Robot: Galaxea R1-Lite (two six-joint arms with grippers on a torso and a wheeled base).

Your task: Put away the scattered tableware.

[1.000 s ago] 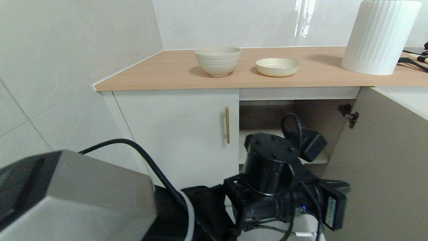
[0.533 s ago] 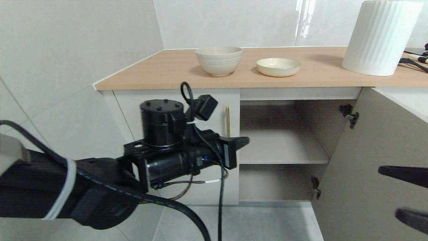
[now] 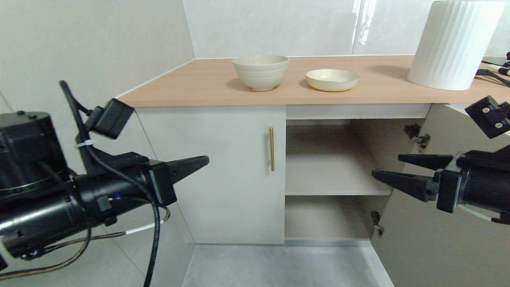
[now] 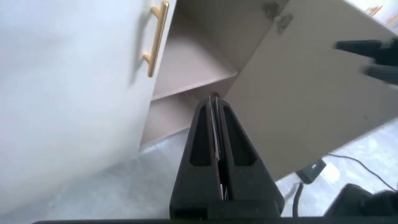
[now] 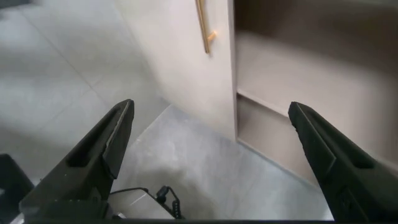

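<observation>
- On the wooden countertop (image 3: pixel 191 87), both pieces of tableware sit unstored: a deep cream bowl (image 3: pixel 261 71) and, just beside it towards the robot's right, a shallow cream dish (image 3: pixel 332 79). They are near each other but not touching.
- Below them, the cabinet's right-hand door (image 3: pixel 438 239) is swung wide open, showing a bare middle shelf (image 3: pixel 330 175) and a lower compartment under it. The other door (image 3: pixel 223 171), with its brass handle (image 3: pixel 271 148), is closed.
- By my reckoning the storage space is ready and nothing else is done: neither the bowl nor the dish has been lifted, so both must be picked up and set inside.
- The left gripper (image 3: pixel 201 160) hangs low in front of the closed door, well below the counter, with its fingers pressed together and nothing between them.
- The right gripper (image 3: pixel 387 165) hovers at the mouth of the open cabinet, level with the shelf, its fingers spread wide apart and holding nothing.
- A tall white ribbed container (image 3: pixel 454 44) stands further along the counter to the right. Some dark utensils (image 3: pixel 494 69) lie past it at the edge, too cut off to identify.
- As for writing, I can read none: the bowl, dish, container and cabinet fronts all look plain, with no label or mark that I can make out.
</observation>
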